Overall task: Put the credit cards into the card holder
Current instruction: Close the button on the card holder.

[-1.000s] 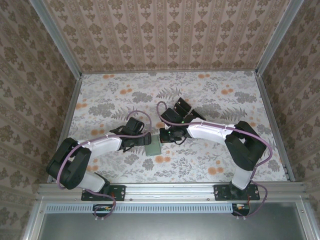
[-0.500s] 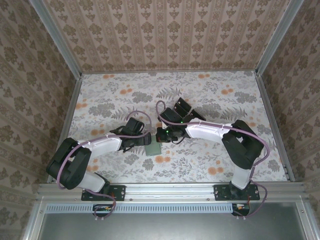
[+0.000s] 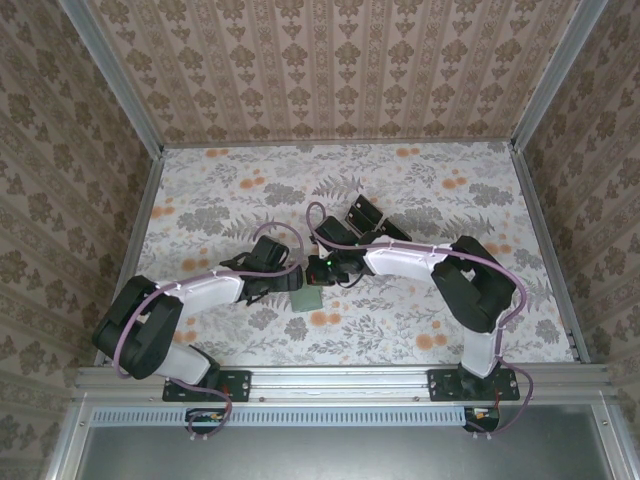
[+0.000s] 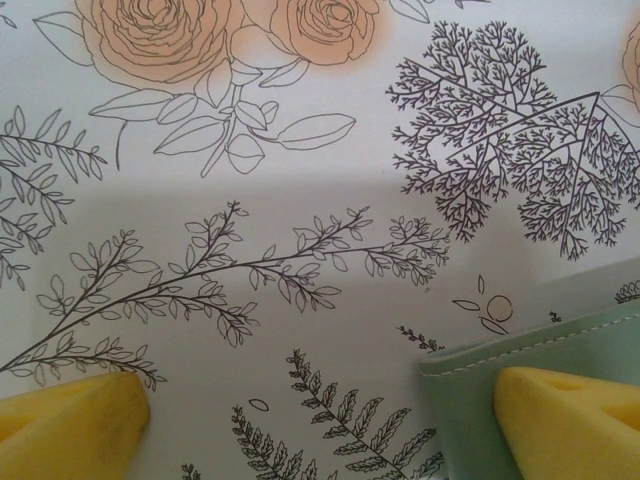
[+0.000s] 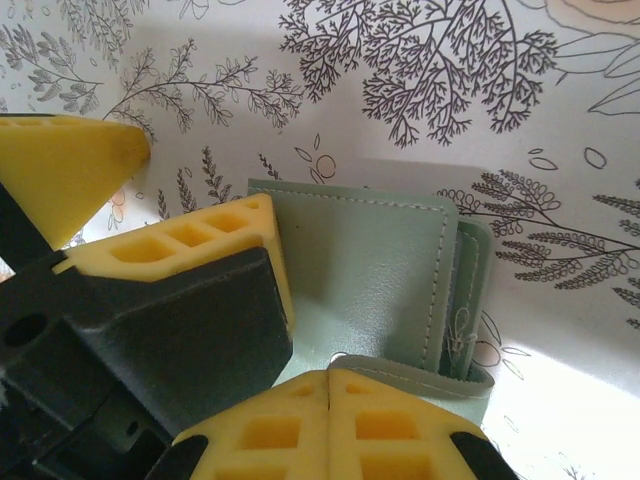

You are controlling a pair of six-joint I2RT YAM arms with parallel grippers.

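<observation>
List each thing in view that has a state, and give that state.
card holder, folded, flat on the table, one edge curled up at the right gripper
left gripper, open, one finger over the card holder's corner
right gripper, shut, tips against the card holder's curled edge
stand with black blocks, on the table, not gripped

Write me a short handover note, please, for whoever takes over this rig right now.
Left gripper: jaws open, one fingertip over a corner of the card holder.
Right gripper: jaws shut at the holder's raised flap edge; whether it pinches the flap is unclear.
Card holder: on the table between both grippers, mostly folded.
Done: no card seen in the holder.
Left: open the holder, slot in the credit cards.
</observation>
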